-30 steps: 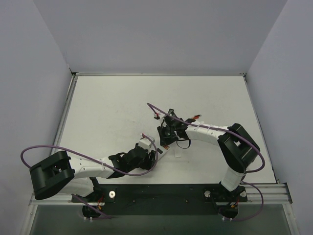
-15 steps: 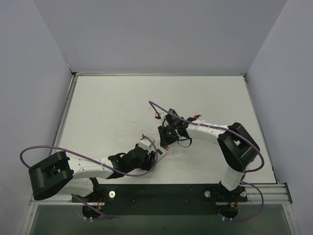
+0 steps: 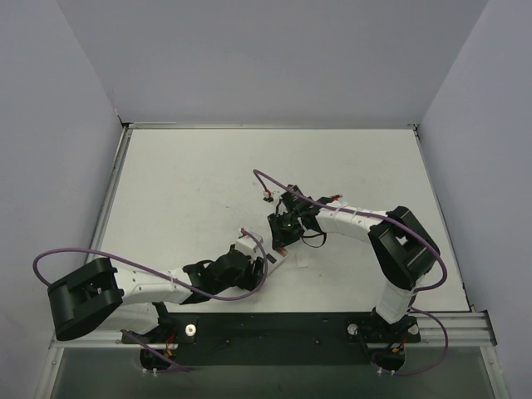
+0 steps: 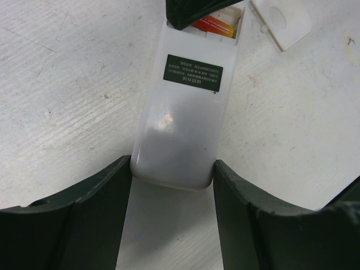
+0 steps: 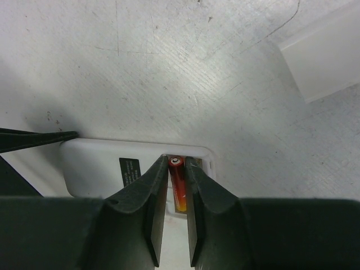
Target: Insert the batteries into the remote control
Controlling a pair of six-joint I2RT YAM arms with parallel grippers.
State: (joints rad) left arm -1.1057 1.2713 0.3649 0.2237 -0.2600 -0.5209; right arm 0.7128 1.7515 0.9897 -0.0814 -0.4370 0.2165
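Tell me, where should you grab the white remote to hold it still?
Grab its two long side edges at the end away from the battery bay, coming in from that end. The remote lies flat, back up, and is narrow enough to pinch across. The bay end must stay free for the battery.

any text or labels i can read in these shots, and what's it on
The dark label on the white back of the remote control: pale print, too small and blurred to read.
The battery: red and yellow wrap, no print legible.
Nothing else shows text.
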